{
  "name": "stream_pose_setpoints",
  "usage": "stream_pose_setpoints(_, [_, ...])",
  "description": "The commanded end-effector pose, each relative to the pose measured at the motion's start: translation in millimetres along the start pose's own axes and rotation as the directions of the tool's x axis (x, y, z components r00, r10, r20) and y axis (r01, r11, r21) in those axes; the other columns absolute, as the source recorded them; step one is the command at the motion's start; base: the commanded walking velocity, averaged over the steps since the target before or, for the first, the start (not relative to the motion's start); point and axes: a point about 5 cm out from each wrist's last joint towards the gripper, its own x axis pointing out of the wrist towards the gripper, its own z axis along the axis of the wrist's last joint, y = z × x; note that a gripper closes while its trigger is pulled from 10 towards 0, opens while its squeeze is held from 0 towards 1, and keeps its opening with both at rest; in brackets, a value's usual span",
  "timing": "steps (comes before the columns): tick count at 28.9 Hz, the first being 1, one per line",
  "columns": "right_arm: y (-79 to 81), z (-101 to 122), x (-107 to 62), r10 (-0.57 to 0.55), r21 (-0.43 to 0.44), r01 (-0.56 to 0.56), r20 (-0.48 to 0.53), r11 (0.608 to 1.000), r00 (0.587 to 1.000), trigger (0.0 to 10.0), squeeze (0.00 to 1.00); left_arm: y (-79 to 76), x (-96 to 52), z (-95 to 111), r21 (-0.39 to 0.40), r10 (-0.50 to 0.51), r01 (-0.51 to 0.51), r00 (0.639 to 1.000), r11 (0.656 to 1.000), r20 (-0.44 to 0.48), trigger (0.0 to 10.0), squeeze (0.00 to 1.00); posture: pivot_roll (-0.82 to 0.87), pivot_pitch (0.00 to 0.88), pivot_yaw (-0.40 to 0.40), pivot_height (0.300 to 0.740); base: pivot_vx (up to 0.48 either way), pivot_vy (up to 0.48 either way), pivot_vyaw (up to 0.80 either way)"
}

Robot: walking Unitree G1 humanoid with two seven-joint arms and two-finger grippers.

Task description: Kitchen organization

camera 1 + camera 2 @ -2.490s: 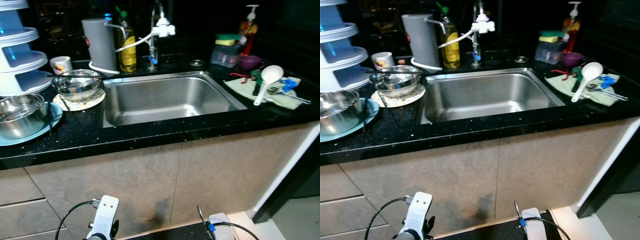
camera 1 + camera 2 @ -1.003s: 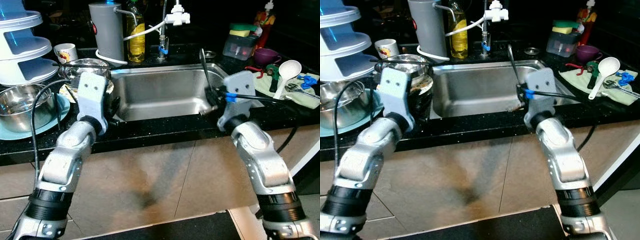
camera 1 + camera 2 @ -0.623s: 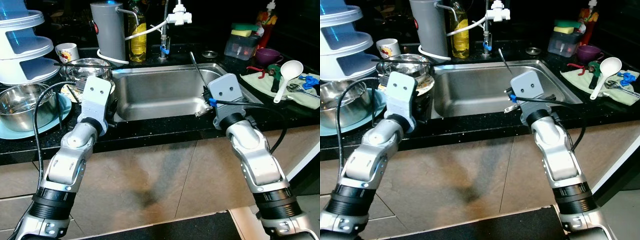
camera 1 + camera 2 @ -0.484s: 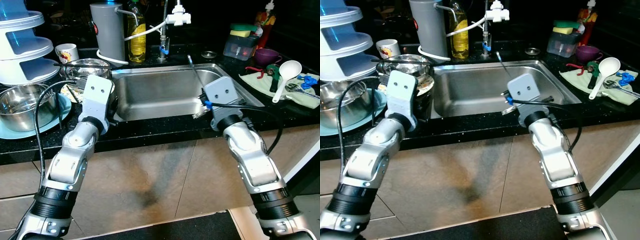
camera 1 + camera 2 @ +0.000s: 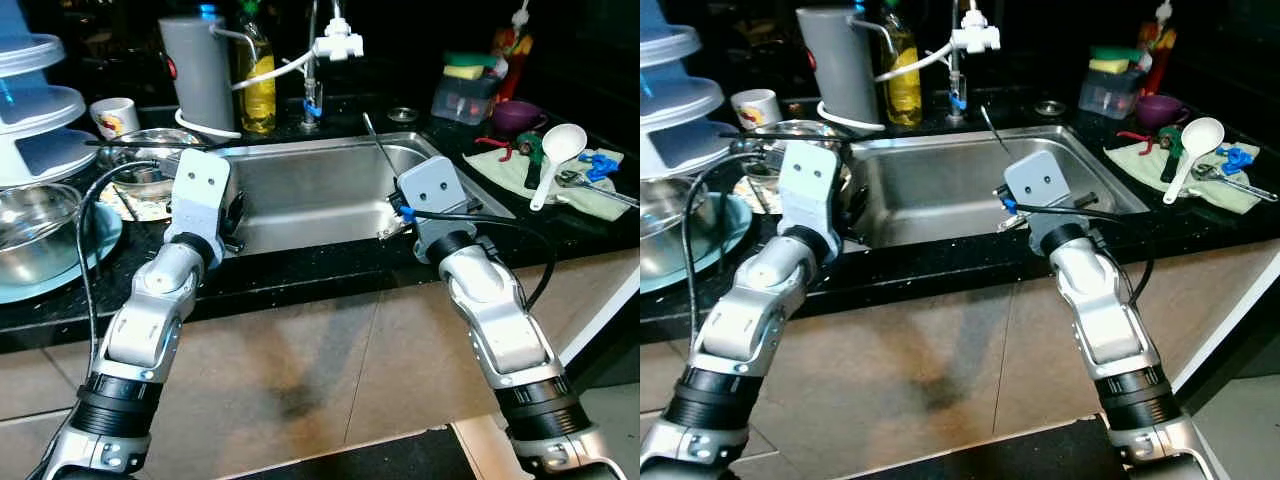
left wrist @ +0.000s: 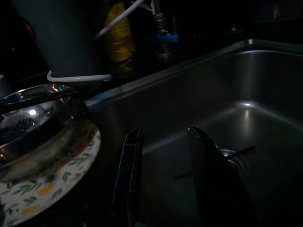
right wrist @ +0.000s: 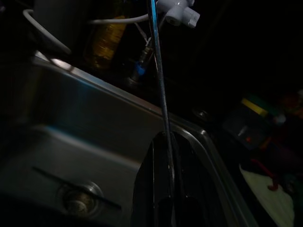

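Right wrist view: thin, probably metal rod (image 7: 161, 94).

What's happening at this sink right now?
The robot stands at the kitchen counter with both arms raised over the front edge of the steel sink. Its right claw is shut on a thin metal rod, held upright above the basin. The left claw is open and holds nothing, near the steel bowl on a patterned plate. A white ladle lies on a cloth to the right.

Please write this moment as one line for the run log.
left gripper: open, at sink edge | right gripper: shut on thin metal rod, above sink
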Motion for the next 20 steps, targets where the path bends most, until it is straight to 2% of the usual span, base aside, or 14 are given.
stream_pose_setpoints(1, [7.2, 2.2, 0.1, 0.026, -0.001, -0.026, 0.017, 1.000, 1.000, 10.0, 0.00, 3.9, -1.2, 0.0, 0.012, 0.009, -0.009, 1.000, 1.000, 0.000, 10.0, 0.00, -0.07, 0.109, -0.028, 0.740, 0.330, 0.000, 0.00])
stream_pose_setpoints(20, [7.6, 1.6, -1.0, 0.025, -0.004, -0.025, 0.018, 1.000, 1.000, 10.0, 0.00, 3.5, -2.0, 2.6, 0.011, 0.003, -0.003, 1.000, 1.000, 0.012, 10.0, 0.00, -0.07, 0.100, -0.023, 0.740, 0.338, 0.000, 0.00])
